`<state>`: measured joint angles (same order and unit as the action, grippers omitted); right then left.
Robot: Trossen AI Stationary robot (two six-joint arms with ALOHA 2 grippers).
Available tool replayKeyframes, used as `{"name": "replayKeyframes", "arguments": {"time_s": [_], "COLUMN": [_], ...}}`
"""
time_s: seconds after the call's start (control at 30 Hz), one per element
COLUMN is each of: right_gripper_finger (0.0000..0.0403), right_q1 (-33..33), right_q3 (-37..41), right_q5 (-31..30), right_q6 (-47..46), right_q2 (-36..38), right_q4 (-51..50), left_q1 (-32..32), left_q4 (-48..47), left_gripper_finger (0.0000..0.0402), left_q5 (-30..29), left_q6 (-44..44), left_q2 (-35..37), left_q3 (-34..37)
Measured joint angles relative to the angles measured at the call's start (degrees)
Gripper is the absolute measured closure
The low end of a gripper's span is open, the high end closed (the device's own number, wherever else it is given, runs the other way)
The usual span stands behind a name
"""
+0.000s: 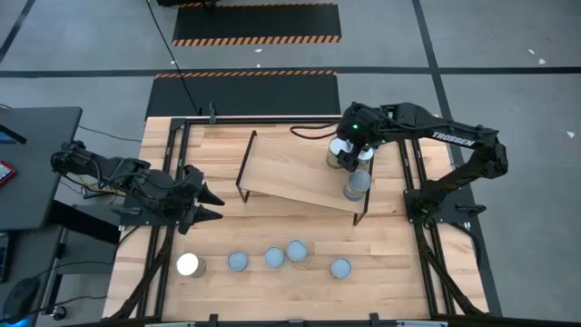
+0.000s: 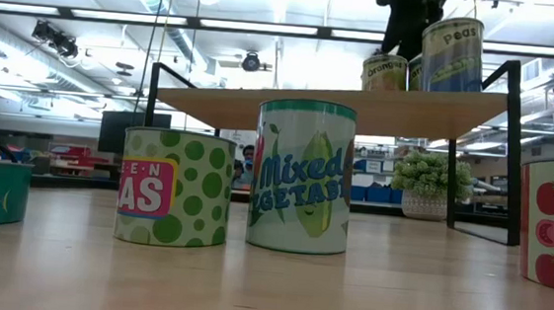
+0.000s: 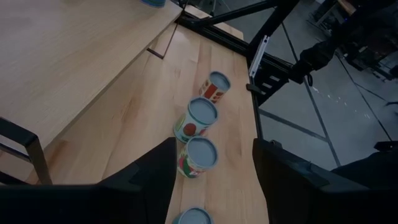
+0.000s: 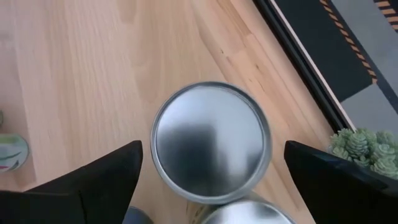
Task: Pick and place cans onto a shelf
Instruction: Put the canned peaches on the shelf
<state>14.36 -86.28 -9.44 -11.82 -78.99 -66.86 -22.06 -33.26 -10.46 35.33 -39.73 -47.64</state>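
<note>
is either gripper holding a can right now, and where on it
Nothing is held. The right gripper is open, its fingers clear of the can on the shelf. The left gripper is empty.

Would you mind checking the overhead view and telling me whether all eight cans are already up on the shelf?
No, five cans stand in a row on the table in front of the shelf, and only three are up on its board.

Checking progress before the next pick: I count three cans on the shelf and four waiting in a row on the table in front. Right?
Not quite. Three cans do stand on the shelf, under the right claw, but the row on the table holds five, not four. The high view shows them all.
</note>
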Motion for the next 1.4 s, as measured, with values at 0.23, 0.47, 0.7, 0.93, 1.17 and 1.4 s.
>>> {"name": "replayKeyframes", "arguments": {"time_s": [0.23, 0.47, 0.7, 0.93, 1.17, 1.4], "right_gripper_finger": [0.0003, 0.0003, 0.0003, 0.0011, 0.0017, 0.0018], "right_q1": [-2.4, -6.9, -12.0, -13.8, -13.9, -13.9], "right_q3": [-3.4, -11.5, -13.0, -12.2, -12.2, -12.2], "right_q5": [-5.8, -11.8, -16.4, -19.0, -19.6, -19.6], "right_q6": [0.2, 1.1, 0.1, -1.6, -1.5, -2.7], "right_q2": [1.3, 1.4, 1.3, 1.3, 1.3, 1.3], "right_q4": [-3.5, -4.1, -3.2, -2.6, -2.2, -2.2], "left_q1": [0.0, -2.0, -8.9, -16.7, -18.6, -22.0], "left_q4": [-2.6, -6.3, -20.7, -24.3, -36.4, -26.5], "left_gripper_finger": [0.0185, 0.0209, 0.0217, 0.0145, 0.0075, 0.0082], "left_q5": [10.5, 17.0, 26.1, 27.3, 22.4, 18.5], "left_q6": [3.4, 5.7, 6.9, 13.1, 14.5, 20.5], "left_q2": [0.0, -1.0, -9.9, -16.5, -19.3, -19.2], "left_q3": [0.0, -1.1, -8.7, -8.2, -7.8, -4.1]}}
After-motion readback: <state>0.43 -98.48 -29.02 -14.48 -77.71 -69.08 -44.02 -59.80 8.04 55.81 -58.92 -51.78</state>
